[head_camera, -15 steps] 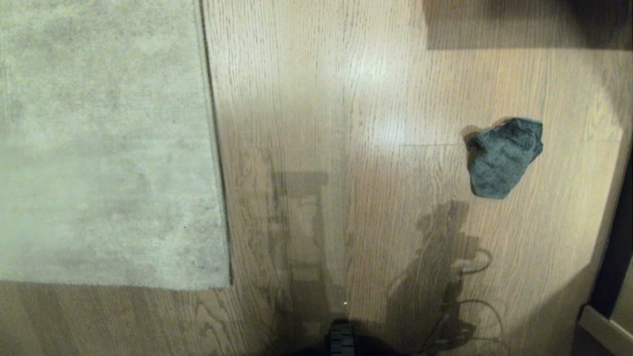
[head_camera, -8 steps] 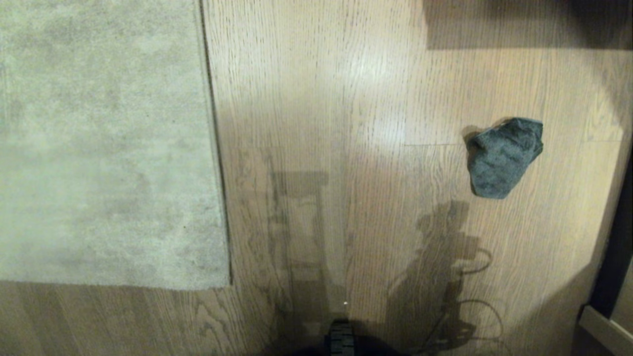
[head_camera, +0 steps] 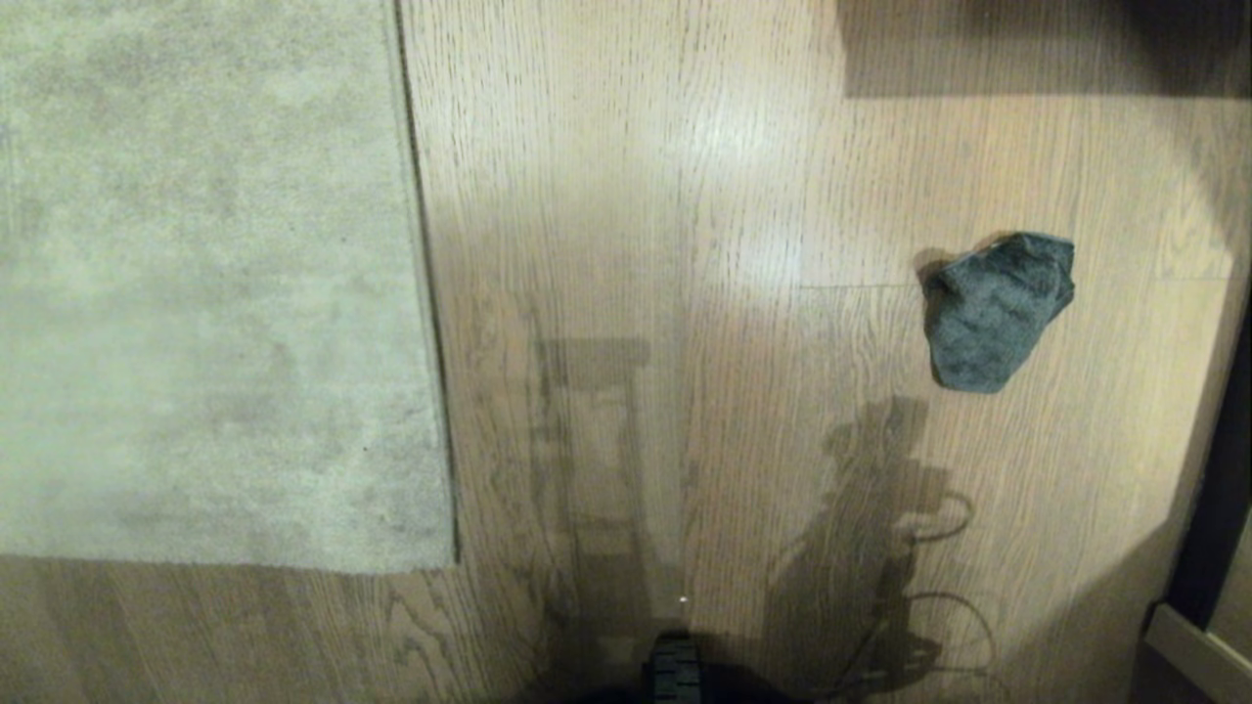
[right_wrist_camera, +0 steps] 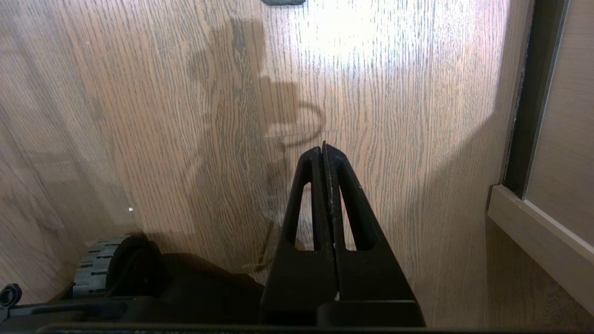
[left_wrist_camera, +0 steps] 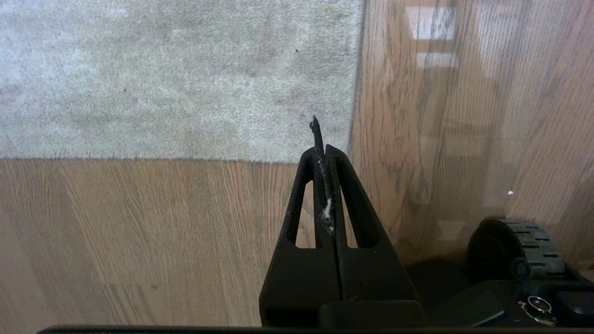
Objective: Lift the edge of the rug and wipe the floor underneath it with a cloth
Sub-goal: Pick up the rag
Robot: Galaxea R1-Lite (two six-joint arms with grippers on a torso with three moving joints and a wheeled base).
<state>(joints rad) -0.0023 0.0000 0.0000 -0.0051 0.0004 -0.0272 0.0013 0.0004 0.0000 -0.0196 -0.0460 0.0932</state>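
Observation:
A pale grey-beige rug fills the left of the head view, and its rug edge [head_camera: 430, 391] runs straight down to a corner lying flat on the light brown plank floor [head_camera: 636, 196]. A crumpled dark grey-green cloth [head_camera: 996, 311] lies on the floor at the right, apart from the rug. Neither arm shows in the head view. In the left wrist view my left gripper [left_wrist_camera: 323, 150] is shut and empty, hanging above the floor close to the rug edge [left_wrist_camera: 355, 116] at its corner. My right gripper [right_wrist_camera: 323, 150] is shut and empty over bare floor [right_wrist_camera: 394, 116]; only a sliver of the cloth [right_wrist_camera: 283, 2] shows there.
A dark strip and a pale furniture base [head_camera: 1198, 645] stand at the right edge, also seen as a cabinet base [right_wrist_camera: 529, 236] in the right wrist view. My base's wheel [head_camera: 675, 670] sits at the bottom centre. A dark shadowed band [head_camera: 1037, 44] crosses the far right.

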